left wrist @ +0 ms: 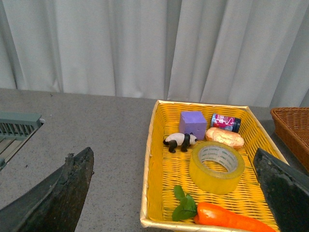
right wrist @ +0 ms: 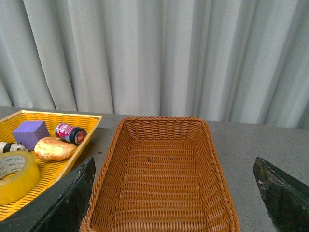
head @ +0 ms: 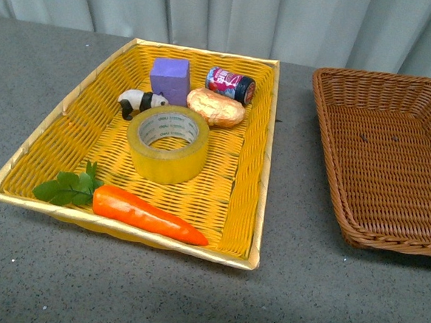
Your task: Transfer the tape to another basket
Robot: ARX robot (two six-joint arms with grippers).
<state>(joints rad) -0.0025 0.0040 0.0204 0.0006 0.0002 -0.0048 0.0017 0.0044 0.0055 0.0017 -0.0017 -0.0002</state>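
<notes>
Across the grey desk (head: 302, 300): ahead of the left claw (left wrist: 173, 154), spread wide and holding nothing, a yellow basket (head: 250, 160); ahead of the right claw (right wrist: 174, 162), likewise wide apart and bare, the brown basket (head: 338, 155). Inside the yellow one, lying flat, ahead of the left claw's tips and apart from both claws: the tape (head: 167, 165)

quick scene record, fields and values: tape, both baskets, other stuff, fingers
tape: lying flat, middle of yellow basket
brown basket: right of the yellow one, no tape in it
other items: carrot, panda, purple block, bread, can, all in yellow basket
left fingers: open, holding nothing
right fingers: open, holding nothing
</notes>
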